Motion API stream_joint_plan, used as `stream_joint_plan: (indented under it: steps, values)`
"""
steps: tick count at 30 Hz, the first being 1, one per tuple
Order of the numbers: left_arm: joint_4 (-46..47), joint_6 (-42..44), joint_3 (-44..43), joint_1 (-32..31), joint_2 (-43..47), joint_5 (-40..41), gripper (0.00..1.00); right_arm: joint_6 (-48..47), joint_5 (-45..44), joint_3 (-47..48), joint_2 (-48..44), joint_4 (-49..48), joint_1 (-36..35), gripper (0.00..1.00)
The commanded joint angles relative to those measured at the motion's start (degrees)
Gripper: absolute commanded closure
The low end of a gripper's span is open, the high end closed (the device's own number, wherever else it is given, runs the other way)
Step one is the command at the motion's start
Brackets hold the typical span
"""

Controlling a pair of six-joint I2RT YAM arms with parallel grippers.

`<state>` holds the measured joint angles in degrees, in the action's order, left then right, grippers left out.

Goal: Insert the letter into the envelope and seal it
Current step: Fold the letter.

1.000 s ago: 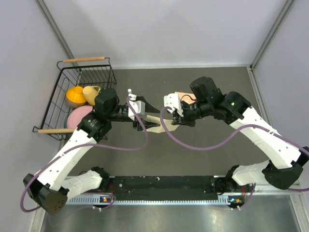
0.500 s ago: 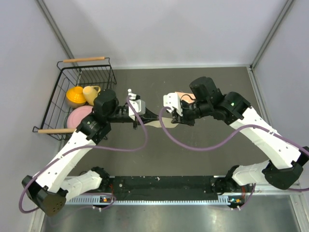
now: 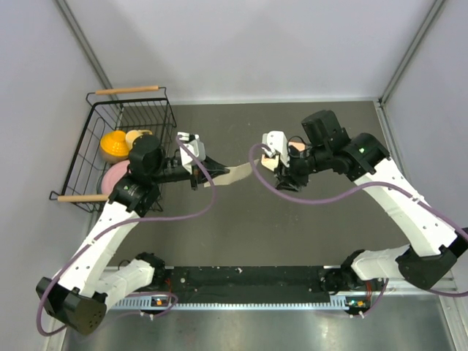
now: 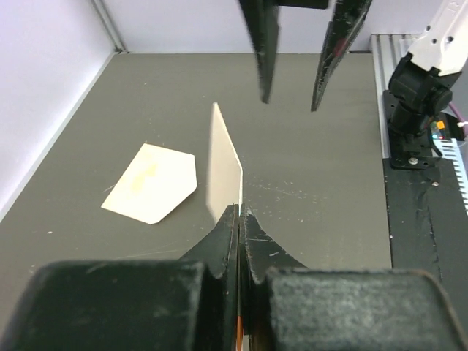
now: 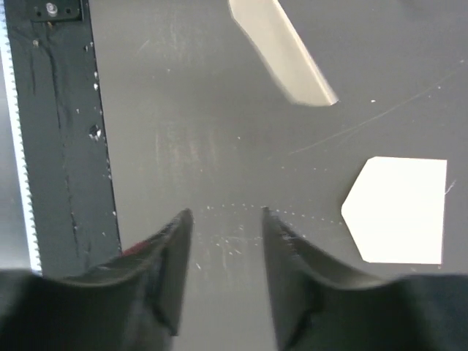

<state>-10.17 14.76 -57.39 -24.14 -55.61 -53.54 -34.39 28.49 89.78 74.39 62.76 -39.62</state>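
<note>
Left end effector [image 4: 240, 213] is pinched tight on the cream letter [image 4: 223, 164], holding it edge-up above the dark surface [image 4: 314, 183]. Right end effector [image 5: 225, 216] hangs spread and empty opposite. The envelope [image 4: 155, 181] lies flat on the surface, near both.

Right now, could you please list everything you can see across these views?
envelope: one, pale peach, flat on the table
sheet: one, cream, held on edge above the table; apparently the letter
wire basket: one, black with wooden handles, back left
round thing: one, orange, in the basket
cup: one, yellow, in the basket, partly hidden
plate: one, pink, in the basket
table: one, dark grey
left tool: one, black, shut on the sheet
right tool: one, black, open, empty
</note>
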Motion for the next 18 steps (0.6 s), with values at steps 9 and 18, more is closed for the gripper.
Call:
stream_joint_plan:
  steps: [9, 18]
  values:
    - [1.91, 1.5, -1.24, -0.46, -0.55, -10.18, 1.0, 1.88, 8.06, 8.66, -0.12, -4.83, -2.74, 0.01]
    - [2.0, -1.84, -0.54, -2.49, -0.29, -9.04, 1.0, -0.68, 6.41, 9.01, 2.33, -10.03, -11.53, 0.38]
